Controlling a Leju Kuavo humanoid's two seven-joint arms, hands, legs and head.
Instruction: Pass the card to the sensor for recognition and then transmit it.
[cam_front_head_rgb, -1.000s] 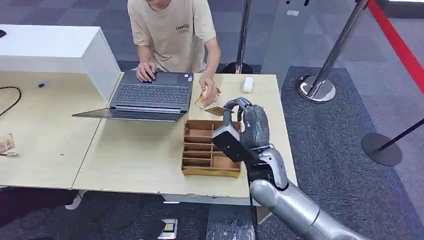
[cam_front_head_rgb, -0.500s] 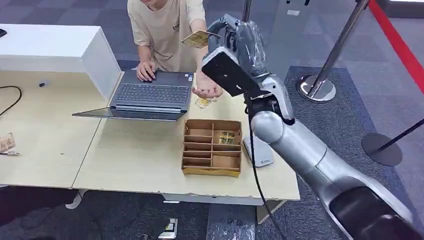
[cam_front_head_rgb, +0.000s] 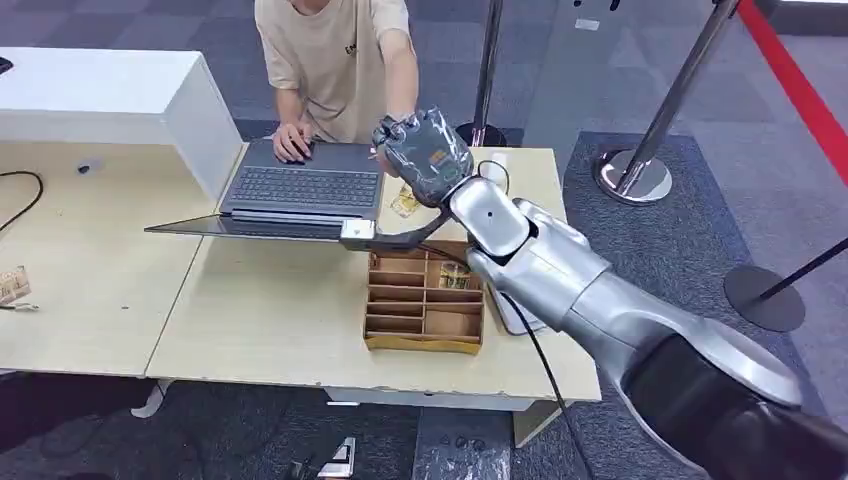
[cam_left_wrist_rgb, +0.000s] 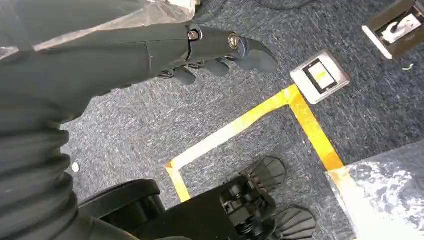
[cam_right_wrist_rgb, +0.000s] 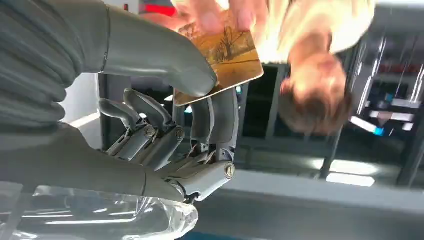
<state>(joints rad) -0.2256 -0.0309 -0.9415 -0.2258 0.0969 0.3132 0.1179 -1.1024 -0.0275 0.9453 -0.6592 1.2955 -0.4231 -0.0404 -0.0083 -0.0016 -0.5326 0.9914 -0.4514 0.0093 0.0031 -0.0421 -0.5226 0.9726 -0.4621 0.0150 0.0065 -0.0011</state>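
My right hand (cam_right_wrist_rgb: 165, 125) was raised above the table (cam_front_head_rgb: 250, 320), beyond the box (cam_front_head_rgb: 423, 297), pinching the card (cam_right_wrist_rgb: 225, 62) between thumb and finger. A person's fingers (cam_right_wrist_rgb: 220, 15) gripped the card's far edge too. My left hand (cam_left_wrist_rgb: 165, 50) hung over the carpet, fingers loosely extended, holding nothing.
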